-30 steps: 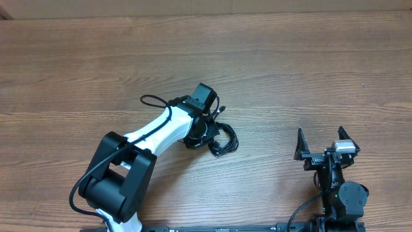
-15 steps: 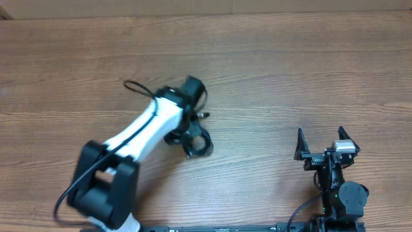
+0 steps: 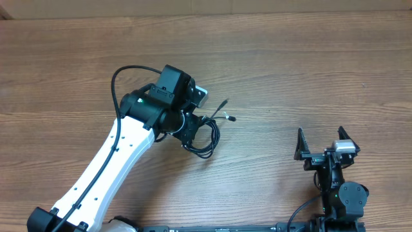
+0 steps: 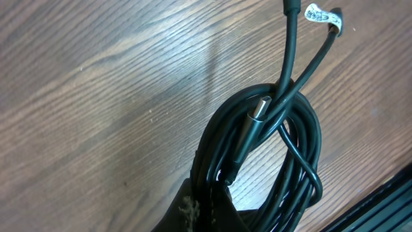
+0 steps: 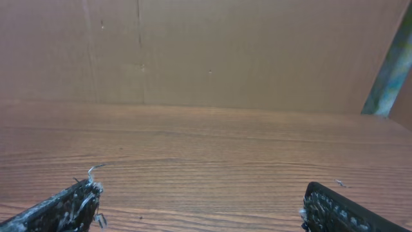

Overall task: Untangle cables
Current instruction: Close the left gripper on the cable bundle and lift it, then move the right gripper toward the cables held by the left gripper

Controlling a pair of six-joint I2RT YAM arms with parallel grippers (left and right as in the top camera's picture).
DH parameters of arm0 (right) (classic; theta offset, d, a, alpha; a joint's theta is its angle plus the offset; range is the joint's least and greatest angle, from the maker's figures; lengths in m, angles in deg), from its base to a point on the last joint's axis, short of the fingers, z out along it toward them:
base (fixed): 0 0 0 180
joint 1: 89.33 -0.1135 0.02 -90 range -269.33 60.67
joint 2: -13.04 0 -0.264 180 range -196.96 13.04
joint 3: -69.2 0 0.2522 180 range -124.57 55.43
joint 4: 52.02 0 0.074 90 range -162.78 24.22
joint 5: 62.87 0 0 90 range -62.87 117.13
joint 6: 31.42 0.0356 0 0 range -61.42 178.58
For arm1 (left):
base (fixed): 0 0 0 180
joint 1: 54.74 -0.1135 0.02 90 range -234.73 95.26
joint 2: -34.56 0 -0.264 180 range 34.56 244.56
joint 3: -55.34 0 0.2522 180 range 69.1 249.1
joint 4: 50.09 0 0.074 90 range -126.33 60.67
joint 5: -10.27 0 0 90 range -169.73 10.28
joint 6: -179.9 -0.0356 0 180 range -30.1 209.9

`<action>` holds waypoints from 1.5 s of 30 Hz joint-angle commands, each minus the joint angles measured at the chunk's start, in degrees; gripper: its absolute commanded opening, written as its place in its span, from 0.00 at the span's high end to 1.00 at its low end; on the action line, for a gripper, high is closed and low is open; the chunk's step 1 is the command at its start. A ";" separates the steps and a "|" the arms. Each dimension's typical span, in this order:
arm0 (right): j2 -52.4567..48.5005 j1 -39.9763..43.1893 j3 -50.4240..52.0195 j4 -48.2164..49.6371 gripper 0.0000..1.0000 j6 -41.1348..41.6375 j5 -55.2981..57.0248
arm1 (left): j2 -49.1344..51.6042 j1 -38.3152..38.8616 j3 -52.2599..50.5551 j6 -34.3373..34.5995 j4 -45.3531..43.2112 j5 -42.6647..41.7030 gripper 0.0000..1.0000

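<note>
Open table (image 3: pixel 264 145) lies between the bundled cables (image 4: pixel 254 129) and the right end effector (image 3: pixel 320 131).

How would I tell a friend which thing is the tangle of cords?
On the wooden table, follow the white left arm to its tip near the middle. The cables are bunched there in a small black coil, two plug ends poking out to the right. They are far thinner than the arm's own looping cable.

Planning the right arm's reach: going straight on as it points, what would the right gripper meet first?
Its way looks free: bare table ahead, then probably the brown wall behind the far edge. The cables lie off to its left.
</note>
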 commanded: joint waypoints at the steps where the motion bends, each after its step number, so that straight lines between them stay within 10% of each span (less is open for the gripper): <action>1: 0.61 0.17 0.59 0.37 0.00 -0.28 0.35 | -0.24 0.39 0.55 -4.79 -0.79 -3.82 0.96; 10: 0.61 0.17 0.59 1.09 0.00 3.56 -4.37 | -0.20 0.39 0.55 -6.43 -0.74 -6.49 0.96; 16: 0.50 0.07 0.59 1.92 0.00 46.03 -32.74 | -0.17 0.39 0.55 -3.15 -1.14 -6.80 0.96; 21: 0.50 0.07 0.59 2.62 0.00 66.82 -32.83 | -0.17 0.39 0.52 3.15 -1.81 -6.78 0.96; 33: -4.13 0.07 -5.01 1.36 0.01 49.24 -33.99 | -0.15 0.79 0.28 5.97 -5.57 -6.84 0.96; 45: -34.47 -2.32 -18.45 -1.09 0.00 58.07 -52.94 | -0.15 0.76 0.28 10.64 -6.45 -6.80 0.96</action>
